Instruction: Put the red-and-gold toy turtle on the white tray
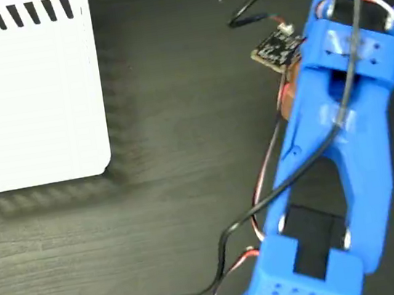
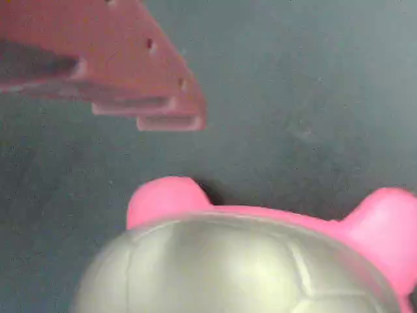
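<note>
The red-and-gold toy turtle (image 2: 234,267) fills the bottom of the wrist view. Its shiny domed shell looks pale under the light, and two stubby pink-red legs stick up behind it. One reddish finger (image 2: 130,85) of my gripper (image 2: 189,156) reaches in from the top left, above the turtle, with a strip of dark table between them. No second finger shows against it and nothing is held. In the fixed view the blue arm (image 1: 342,134) hides the turtle. The white tray (image 1: 28,98), with black stripes along its edges, lies at the top left, far from the arm.
A small circuit board (image 1: 276,48) and loose black and red-white cables (image 1: 225,246) hang beside the arm. The dark wood-grain table (image 1: 174,195) lies bare between the tray and the arm.
</note>
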{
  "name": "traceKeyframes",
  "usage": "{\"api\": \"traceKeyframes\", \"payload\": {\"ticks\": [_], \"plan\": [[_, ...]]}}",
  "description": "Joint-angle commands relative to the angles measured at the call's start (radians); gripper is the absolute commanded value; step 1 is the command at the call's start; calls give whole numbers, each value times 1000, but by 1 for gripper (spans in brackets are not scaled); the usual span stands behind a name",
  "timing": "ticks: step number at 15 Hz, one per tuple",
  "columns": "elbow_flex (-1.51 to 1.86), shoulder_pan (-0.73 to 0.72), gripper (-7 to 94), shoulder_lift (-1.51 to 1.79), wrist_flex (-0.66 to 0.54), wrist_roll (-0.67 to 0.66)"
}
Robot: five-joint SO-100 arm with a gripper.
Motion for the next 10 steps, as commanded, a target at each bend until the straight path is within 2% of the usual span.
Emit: {"api": "traceKeyframes", "payload": {"ticks": [1,9,10], "plan": [[-58,25,62,18,-2,12],[-95,29,62,-67,-52,25],[-104,28,58,-74,-51,23]]}}
